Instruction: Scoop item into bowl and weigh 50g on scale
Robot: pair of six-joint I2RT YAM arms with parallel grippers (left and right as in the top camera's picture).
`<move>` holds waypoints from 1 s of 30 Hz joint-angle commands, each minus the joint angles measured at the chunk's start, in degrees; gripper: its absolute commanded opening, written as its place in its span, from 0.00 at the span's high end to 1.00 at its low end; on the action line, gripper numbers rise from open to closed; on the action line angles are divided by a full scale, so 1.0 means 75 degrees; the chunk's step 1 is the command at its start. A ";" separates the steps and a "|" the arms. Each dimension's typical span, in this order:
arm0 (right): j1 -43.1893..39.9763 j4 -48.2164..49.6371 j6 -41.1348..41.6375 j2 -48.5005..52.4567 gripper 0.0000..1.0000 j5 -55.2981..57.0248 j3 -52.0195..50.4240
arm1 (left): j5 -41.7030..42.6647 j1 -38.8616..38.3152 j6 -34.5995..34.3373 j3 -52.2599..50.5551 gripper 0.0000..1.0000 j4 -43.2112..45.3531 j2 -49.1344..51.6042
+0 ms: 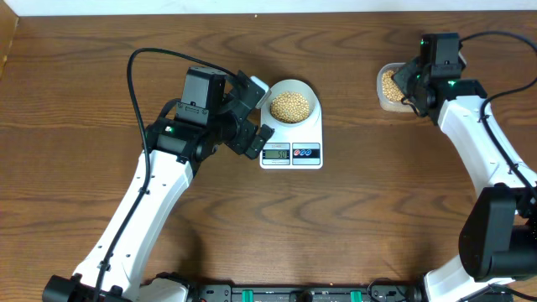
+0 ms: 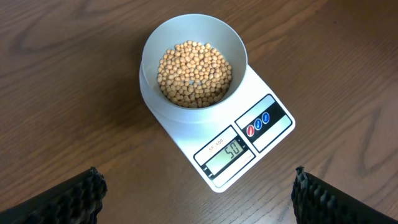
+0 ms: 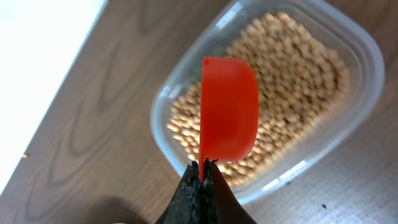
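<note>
- Beans [image 2: 194, 73], the item being weighed, lie in two places on the brown wooden table [image 1: 84, 67]: a heap in the bowl and a larger stock in a clear plastic tub [image 3: 367, 68] near the far right edge.
- Left gripper [image 2: 199, 190] hovers just beside the scale, its jaws spread as wide as they go and holding nothing.
- Right gripper [image 3: 202, 177] is over the tub, its jaws clamped tight on the thin handle of a red scoop [image 3: 228, 109]. The cup is seen edge-on, so I cannot tell whether anything is in it.
- Scale [image 2: 252, 87] is flat, white and rectangular, with the bowl resting on its platform.
- Bowl [image 2: 193, 28] is pale grey-white and roughly a third full.
- Display [image 2: 225, 151] reads "50", so by my reading the target weight is met. The small print above it looks like "SF-400", though it is too fine to be sure. Three round buttons [image 2: 258, 124], one red and two blue, sit beside it.
- Each bean looks hard, smooth and light, likely to roll and bounce if spilled. Pinching them would be hopeless; they are best taken with the scoop, or moved together by gripping the bowl's rim.
</note>
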 commanded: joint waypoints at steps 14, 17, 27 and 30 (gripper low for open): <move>0.0271 -0.0032 0.0286 0.0064 0.23 0.0137 -0.0417 | -0.0050 0.0003 0.0017 -0.0017 0.02 -0.0009 0.0058; 0.0262 -0.0134 0.0143 0.0064 0.11 0.0166 -0.0417 | -0.0050 0.0003 0.0017 -0.0015 0.02 -0.0009 0.0058; 0.0245 -0.0726 -0.0542 0.0061 0.01 0.0283 -0.0414 | -0.0050 0.0003 0.0017 -0.0017 0.02 -0.0009 0.0058; 0.0245 -0.1000 -0.0638 0.0061 0.01 0.0428 -0.0414 | -0.0050 0.0003 0.0017 -0.0017 0.02 -0.0009 0.0058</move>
